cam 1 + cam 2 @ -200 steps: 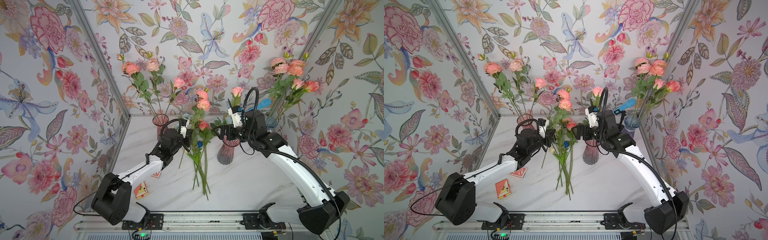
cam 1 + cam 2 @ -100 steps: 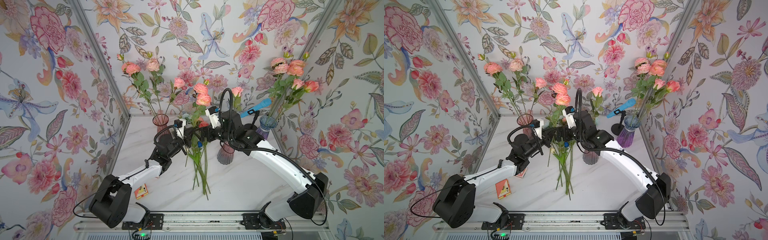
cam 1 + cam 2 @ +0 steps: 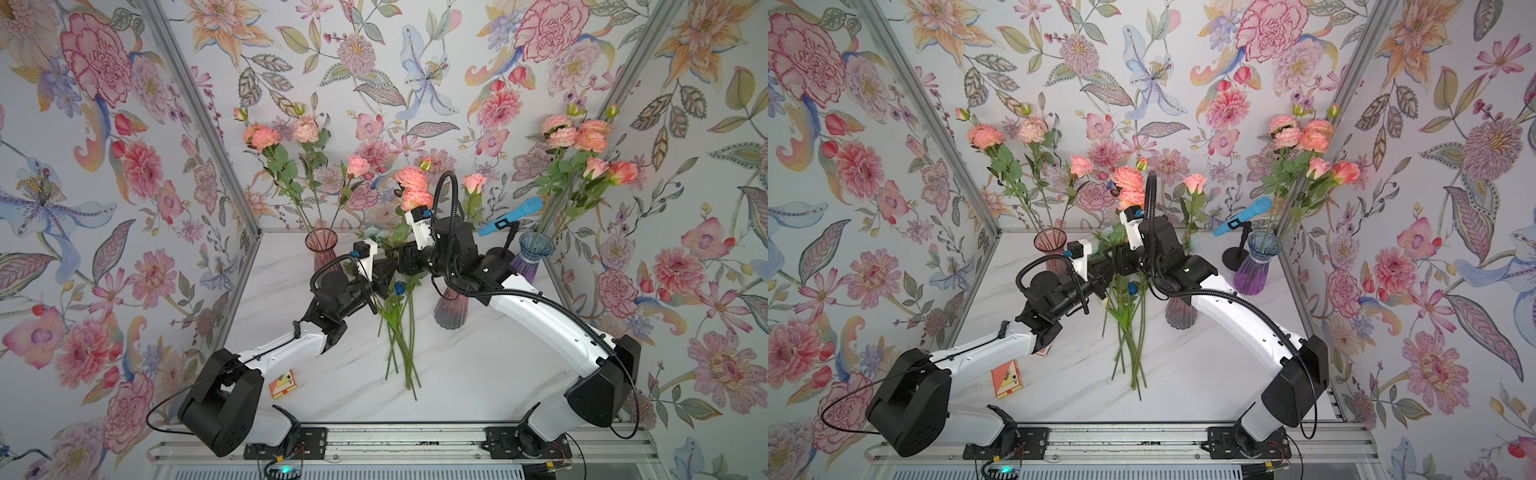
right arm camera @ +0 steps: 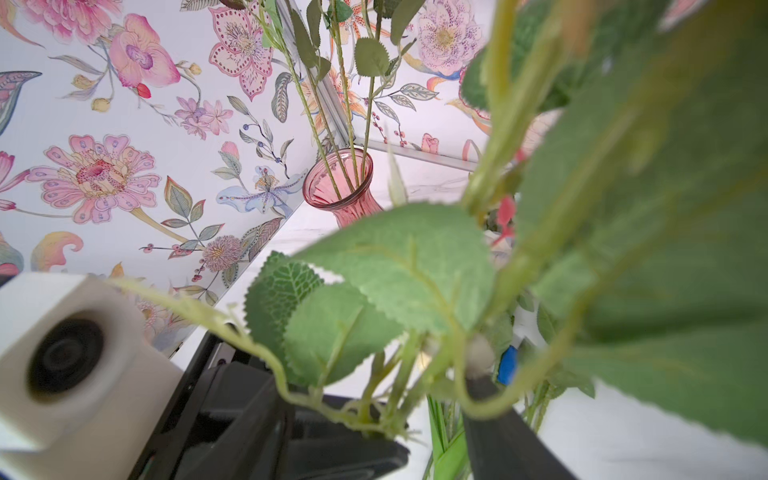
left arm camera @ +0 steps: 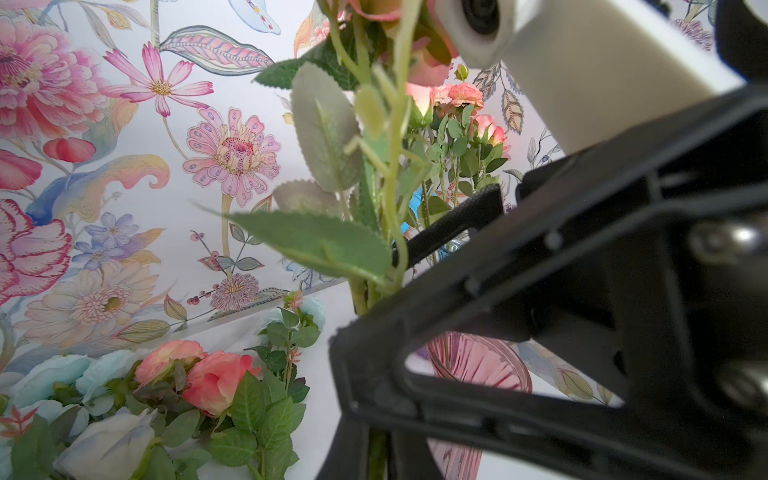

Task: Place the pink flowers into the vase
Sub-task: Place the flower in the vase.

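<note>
**Entry: stem handover, hazards**

- Left gripper (image 3: 383, 272): jaws pressed together, pinching the stem of the held pink flower (image 3: 413, 187), which is standing upright in the air over the middle of the surface (image 3: 478, 386).
- Right gripper (image 3: 400, 259): jaws spread, flanking that same stem just beside the left's pinch. From here I am not seeing them bite.
- Pile of loose stems (image 3: 399, 345): lying from the centre toward 6 o'clock, with pink roses (image 5: 216, 378) mixed among white and pale blue blooms (image 5: 108, 449).
- Smoky vase (image 3: 451, 309): standing at 3 o'clock of the pile, close under the right forearm and holding one rose. A pink vase (image 3: 320, 245) is at 11 o'clock and a blue vase (image 3: 534, 249) at 2 o'clock.

Risks, as I am judging them:
- The right jaws are closing among leaves. If they catch a leaf instead of the stem, the flower is likely to slip.
- If the left lets go too early, the stem is going to fall back into the pile.
- If both arms pull at once, the stem is at risk of kinking.
- A swing of the right forearm could tip the smoky vase.
</note>
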`<state>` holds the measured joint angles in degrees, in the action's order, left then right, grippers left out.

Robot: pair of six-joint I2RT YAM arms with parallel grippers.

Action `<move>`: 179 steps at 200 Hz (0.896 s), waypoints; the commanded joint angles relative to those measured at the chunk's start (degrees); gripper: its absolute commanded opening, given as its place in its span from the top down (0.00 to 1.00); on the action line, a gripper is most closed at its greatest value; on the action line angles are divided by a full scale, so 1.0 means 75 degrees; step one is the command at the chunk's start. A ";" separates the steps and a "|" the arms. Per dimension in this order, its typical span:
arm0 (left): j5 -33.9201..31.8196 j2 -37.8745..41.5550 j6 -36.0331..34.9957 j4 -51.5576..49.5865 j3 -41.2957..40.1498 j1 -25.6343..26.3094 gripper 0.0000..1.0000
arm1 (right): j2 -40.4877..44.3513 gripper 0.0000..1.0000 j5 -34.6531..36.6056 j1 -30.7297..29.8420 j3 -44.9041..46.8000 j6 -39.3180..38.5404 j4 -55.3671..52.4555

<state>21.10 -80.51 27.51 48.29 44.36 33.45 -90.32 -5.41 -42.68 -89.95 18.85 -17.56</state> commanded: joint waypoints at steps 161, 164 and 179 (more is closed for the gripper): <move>0.0317 -0.0022 0.0176 0.0359 -0.0020 0.0088 1.00 | -0.0297 0.91 0.0333 -0.0029 -0.0414 -0.0080 0.0244; 0.0329 -0.0029 0.0176 0.0355 -0.0010 0.0087 0.98 | -0.0297 0.91 0.0340 -0.0033 -0.0413 -0.0078 0.0244; 0.0379 -0.0058 0.0164 0.0320 0.0024 0.0090 0.92 | -0.0291 0.92 0.0380 -0.0033 -0.0417 -0.0099 0.0244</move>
<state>21.93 -80.58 28.38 48.90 44.27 33.45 -91.94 -3.79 -42.68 -91.83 18.70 -16.60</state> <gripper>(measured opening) 0.092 0.090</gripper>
